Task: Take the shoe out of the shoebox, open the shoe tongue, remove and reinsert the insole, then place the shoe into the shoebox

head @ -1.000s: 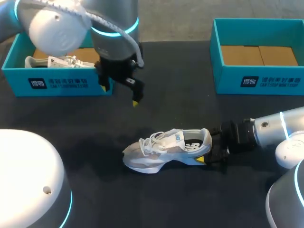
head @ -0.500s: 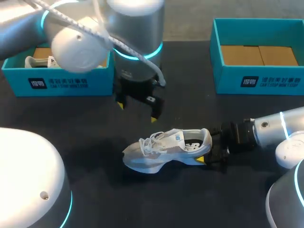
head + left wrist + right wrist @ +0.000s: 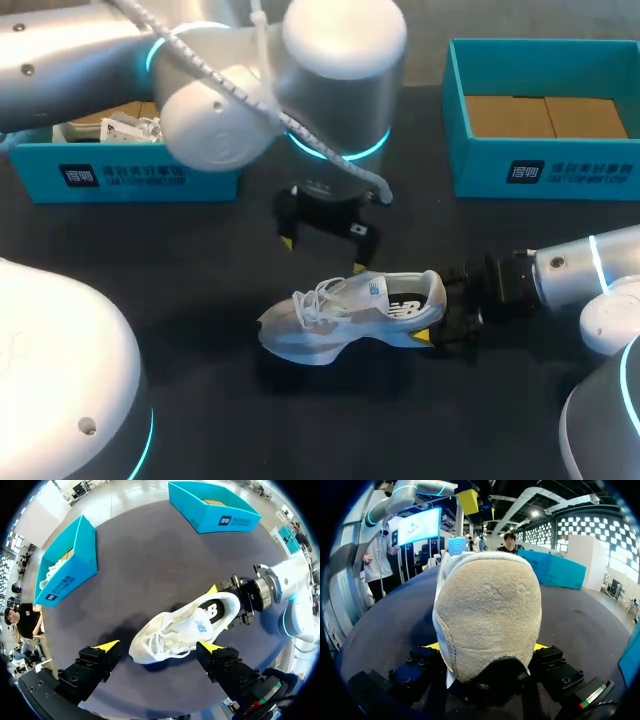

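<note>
Head view, right gripper clamping shoe heel, left gripper spread wide above

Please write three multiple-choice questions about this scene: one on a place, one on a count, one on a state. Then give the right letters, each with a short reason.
1. Where is the shoe that the right pincer holds?
A. in a box
B. on the table
C. on top of an arm

2. How many teal boxes stand on the table?
A. one
B. three
C. two

3. The left pincer is
A. open over the shoe
B. shut on the laces
C. shut on a box wall

Answers:
1 B: the shoe's sole rests on the dark tabletop.
2 C: one box stands at each far side.
3 A: its yellow tips stand wide apart above the shoe.
</note>
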### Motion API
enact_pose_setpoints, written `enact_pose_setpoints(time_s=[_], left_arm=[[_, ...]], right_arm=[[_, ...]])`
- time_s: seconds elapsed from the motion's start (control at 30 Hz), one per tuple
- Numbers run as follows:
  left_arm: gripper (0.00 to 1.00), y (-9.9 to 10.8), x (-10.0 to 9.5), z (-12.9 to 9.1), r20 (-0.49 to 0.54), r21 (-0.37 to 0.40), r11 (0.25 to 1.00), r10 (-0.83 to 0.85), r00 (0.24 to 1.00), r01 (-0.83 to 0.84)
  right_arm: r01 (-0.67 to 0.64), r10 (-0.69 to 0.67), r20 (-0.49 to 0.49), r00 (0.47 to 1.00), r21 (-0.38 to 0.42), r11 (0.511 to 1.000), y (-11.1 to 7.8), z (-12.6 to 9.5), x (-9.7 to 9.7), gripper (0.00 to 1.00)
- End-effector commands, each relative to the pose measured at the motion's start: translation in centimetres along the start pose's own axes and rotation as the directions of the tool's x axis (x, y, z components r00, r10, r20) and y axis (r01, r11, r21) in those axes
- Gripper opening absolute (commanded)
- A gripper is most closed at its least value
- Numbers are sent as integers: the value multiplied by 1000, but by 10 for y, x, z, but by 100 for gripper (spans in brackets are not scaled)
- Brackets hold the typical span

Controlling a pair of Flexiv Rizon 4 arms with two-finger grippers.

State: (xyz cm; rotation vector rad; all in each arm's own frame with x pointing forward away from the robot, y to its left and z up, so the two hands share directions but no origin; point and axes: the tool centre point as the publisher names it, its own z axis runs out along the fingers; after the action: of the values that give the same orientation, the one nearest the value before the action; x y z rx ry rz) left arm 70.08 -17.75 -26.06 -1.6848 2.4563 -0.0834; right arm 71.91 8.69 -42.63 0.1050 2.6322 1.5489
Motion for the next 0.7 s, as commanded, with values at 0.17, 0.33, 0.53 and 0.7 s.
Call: enact_pose_setpoints(time_s=[0.17, 0.33, 0.53, 0.7], left_arm=[[100, -4, 30, 17, 4, -18, 999, 29, 1000, -29], [100, -8, 43, 25, -6, -19, 998, 54, 999, -54], [100, -14, 55, 36, -2, -19, 997, 78, 997, -78], [100, -18, 61, 46, 3, -25, 995, 93, 996, -93]], right_arm=[[0, 0, 3, 1000, 2, 1000, 0, 3, 0, 0], [0, 0, 3, 1000, 2, 1000, 0, 3, 0, 0], [0, 0, 3, 1000, 2, 1000, 0, 3, 0, 0], [0, 0, 3, 1000, 2, 1000, 0, 3, 0, 0]])
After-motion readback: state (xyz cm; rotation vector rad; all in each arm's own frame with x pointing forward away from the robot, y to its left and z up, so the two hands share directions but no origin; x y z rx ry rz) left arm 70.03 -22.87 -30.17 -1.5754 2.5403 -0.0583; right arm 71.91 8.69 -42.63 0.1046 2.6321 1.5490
